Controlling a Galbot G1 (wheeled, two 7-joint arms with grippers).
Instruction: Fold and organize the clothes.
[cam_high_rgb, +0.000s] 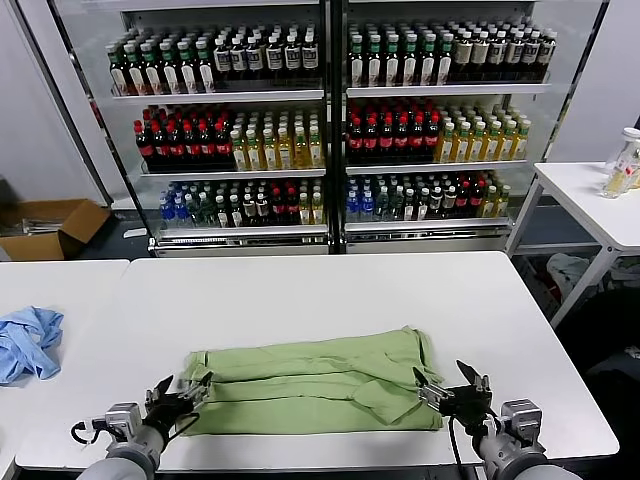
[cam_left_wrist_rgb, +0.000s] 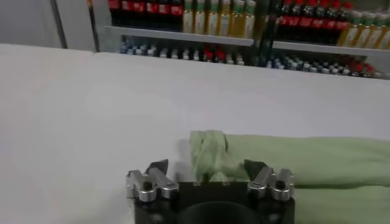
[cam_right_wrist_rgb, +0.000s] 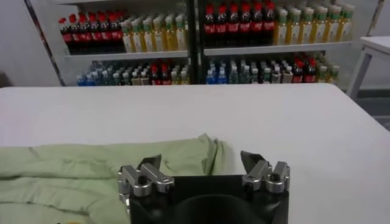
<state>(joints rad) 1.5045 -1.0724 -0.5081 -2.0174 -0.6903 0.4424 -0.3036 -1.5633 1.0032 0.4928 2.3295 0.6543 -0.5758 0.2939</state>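
The light green polo shirt (cam_high_rgb: 315, 385) lies folded into a long band across the near middle of the white table (cam_high_rgb: 330, 290). My left gripper (cam_high_rgb: 178, 392) is open and empty at the shirt's left end, near the table's front edge. My right gripper (cam_high_rgb: 448, 388) is open and empty at the shirt's right end. The left wrist view shows the open left gripper (cam_left_wrist_rgb: 207, 165) right before the shirt's bunched end (cam_left_wrist_rgb: 210, 152). The right wrist view shows the open right gripper (cam_right_wrist_rgb: 201, 161) before the shirt's edge (cam_right_wrist_rgb: 183, 155). Collar, buttons and logo are hidden.
A crumpled light blue garment (cam_high_rgb: 28, 340) lies at the table's far left. Shelves of drink bottles (cam_high_rgb: 330, 120) stand behind the table. A small white side table (cam_high_rgb: 590, 195) stands at the right, a cardboard box (cam_high_rgb: 45, 225) on the floor at the left.
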